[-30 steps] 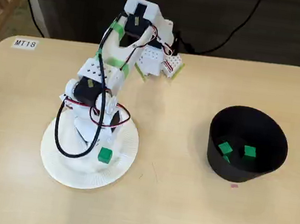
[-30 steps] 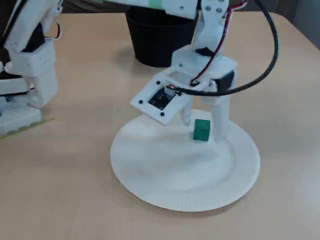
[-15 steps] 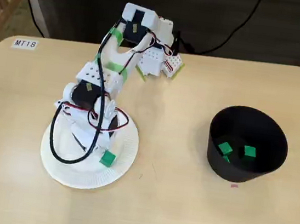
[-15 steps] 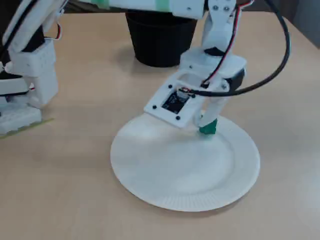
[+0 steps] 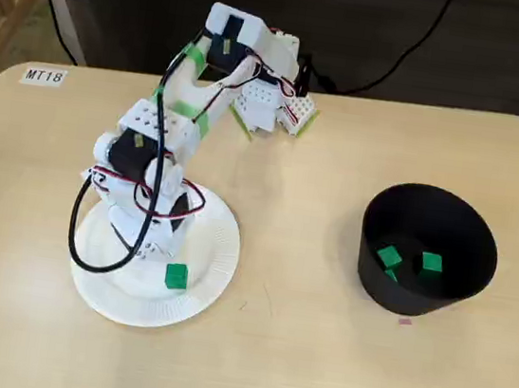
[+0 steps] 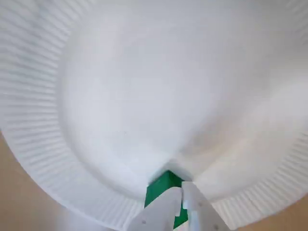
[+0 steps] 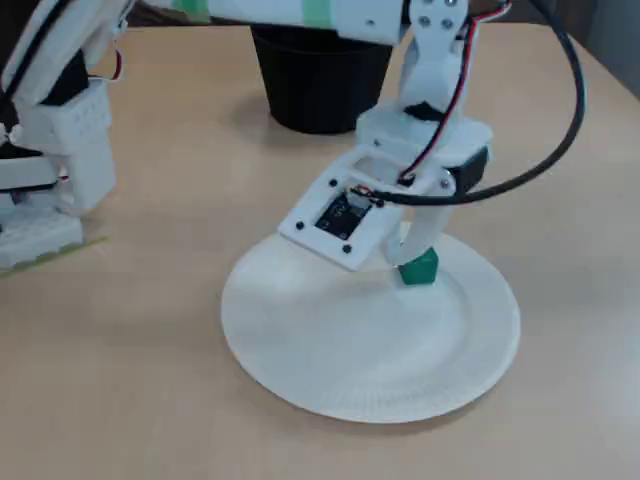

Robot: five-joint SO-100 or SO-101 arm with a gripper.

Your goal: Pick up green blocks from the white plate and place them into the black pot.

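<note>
Although the end effector [image 6: 183, 193] hangs just beside the green block [image 6: 162, 188] in the wrist view, its two white fingers [image 6: 161, 214] stand close together. Green shows past their tips and as a sliver between them, so I cannot tell whether they truly pinch it. The block lies on the white paper plate [image 6: 43, 120] near its rim, just ahead of the fingertips. It looks cube-like, with no long side to favour. The black pot [image 5: 371, 266] stands well apart across the desk [image 5: 296, 352], to the right in a fixed view.
</note>
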